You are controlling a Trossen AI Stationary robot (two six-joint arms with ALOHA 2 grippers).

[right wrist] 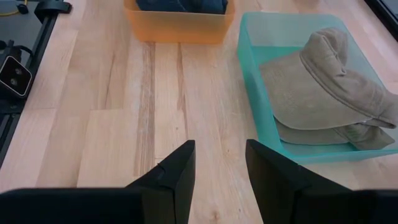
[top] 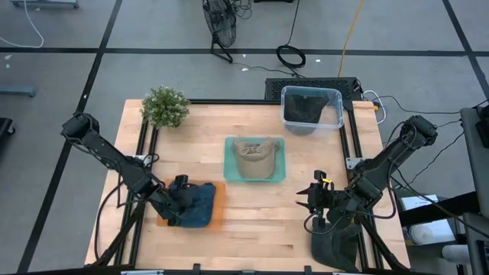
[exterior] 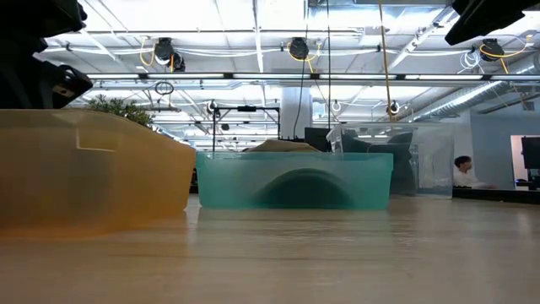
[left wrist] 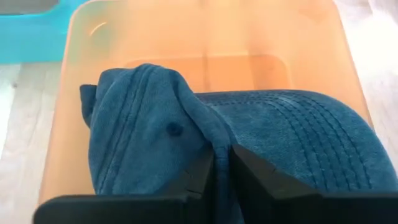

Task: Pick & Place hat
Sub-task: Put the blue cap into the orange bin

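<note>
A blue hat (top: 197, 203) lies in an orange tray (top: 218, 205) at the table's near left; it also shows in the left wrist view (left wrist: 149, 130). My left gripper (top: 179, 202) is shut on the hat. A beige hat (top: 254, 155) lies in a teal tray (top: 280, 172) at the table's middle, and both show in the right wrist view: hat (right wrist: 323, 87), tray (right wrist: 252, 74). My right gripper (top: 309, 200) hangs open and empty over bare wood right of the teal tray; its fingers (right wrist: 180, 168) stand apart. My left gripper pinches a fold of the blue hat's cloth (left wrist: 219, 142) where the crown meets the brim, between its two fingers (left wrist: 202, 171). The fingers slant down from the table's left. The hat rests in the orange tray (left wrist: 205, 37), its crown crumpled to one side of the fingers.
A clear bin (top: 311, 107) with dark hats stands at the far right, and a small plant (top: 164, 105) at the far left. A dark cloth (top: 336, 248) lies at the near right edge under the right arm. Bare wood lies between the trays (right wrist: 155, 99).
</note>
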